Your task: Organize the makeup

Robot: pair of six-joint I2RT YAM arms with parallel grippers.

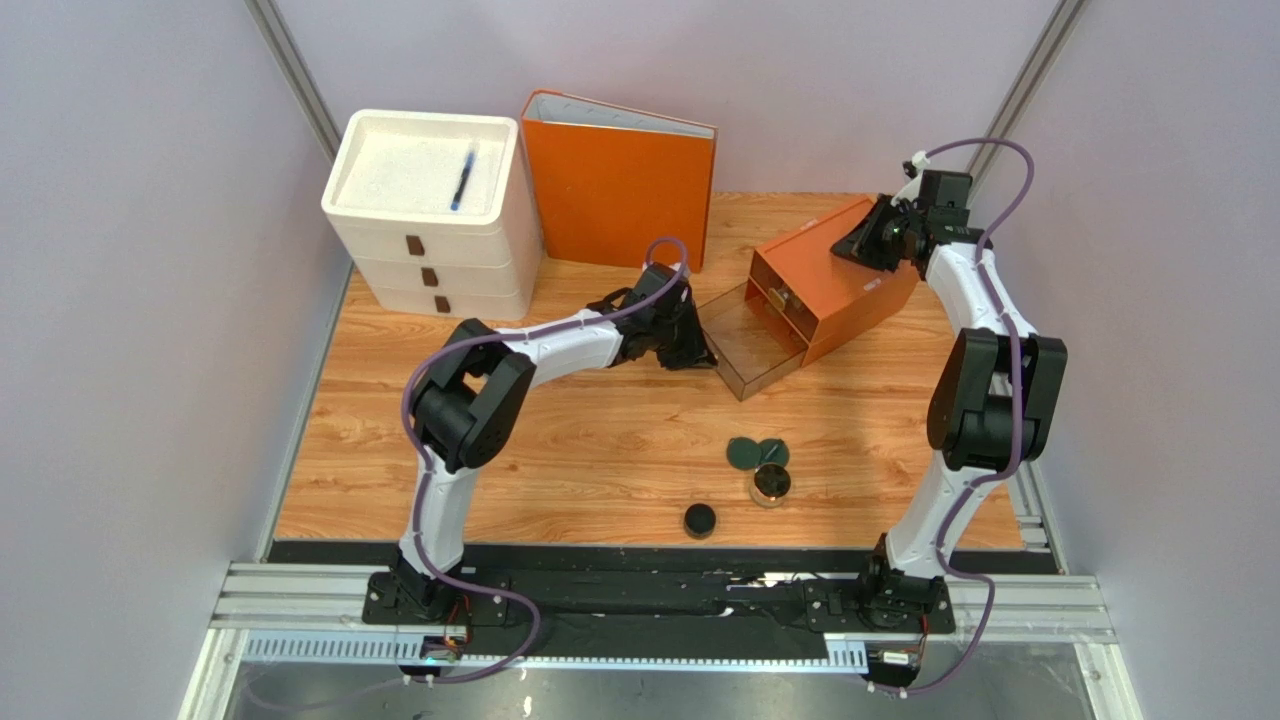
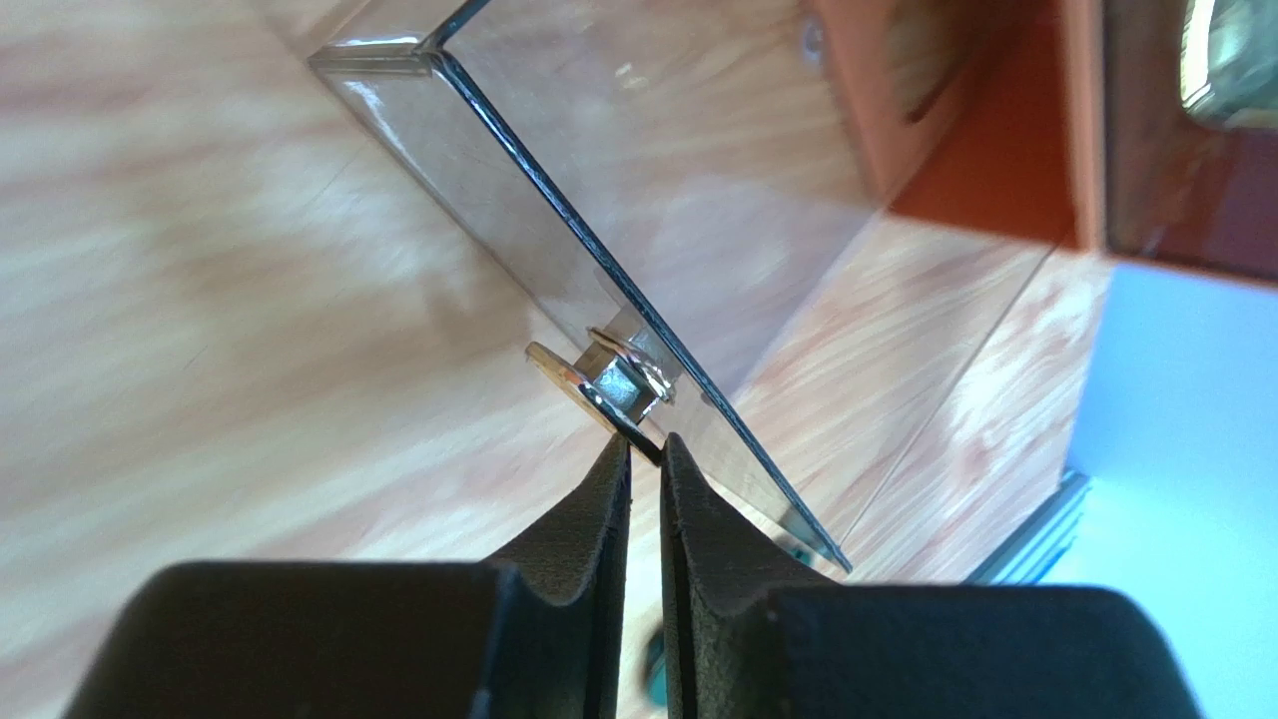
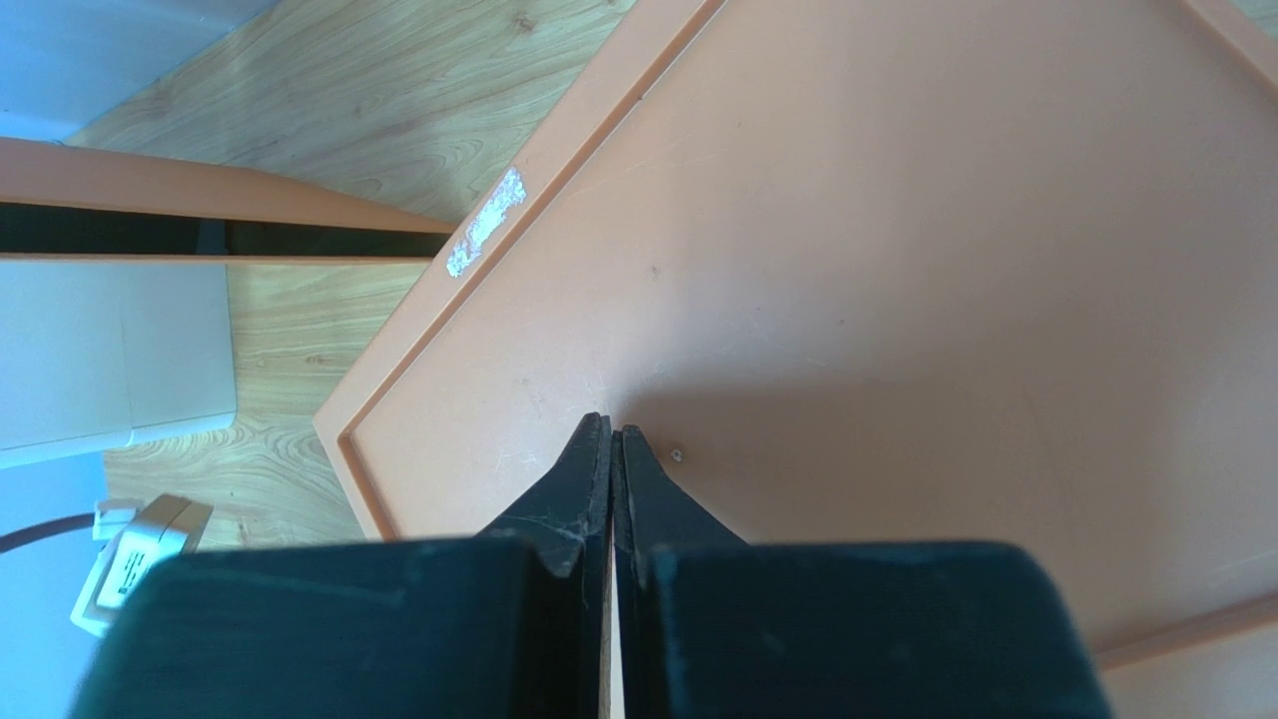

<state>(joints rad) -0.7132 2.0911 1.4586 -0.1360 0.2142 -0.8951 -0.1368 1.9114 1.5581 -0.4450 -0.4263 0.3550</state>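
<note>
A dark green twin-disc compact (image 1: 759, 450), a small gold-rimmed jar (image 1: 771, 483) and a black round pot (image 1: 700, 519) lie on the table in front of an orange drawer box (image 1: 842, 278). Its clear drawer (image 1: 751, 342) stands pulled out. My left gripper (image 1: 694, 348) is shut on the drawer's small metal handle (image 2: 600, 382), which is pinched between my fingertips (image 2: 612, 465). My right gripper (image 1: 876, 240) is shut and empty, its tips (image 3: 615, 435) on the box's orange top (image 3: 900, 270). The foundation bottles and the clear tube are out of view.
A white three-drawer unit (image 1: 428, 210) with a blue pen (image 1: 464, 177) on top stands at the back left. An orange binder (image 1: 619, 173) stands next to it. The table's wooden surface ends at grey walls on both sides.
</note>
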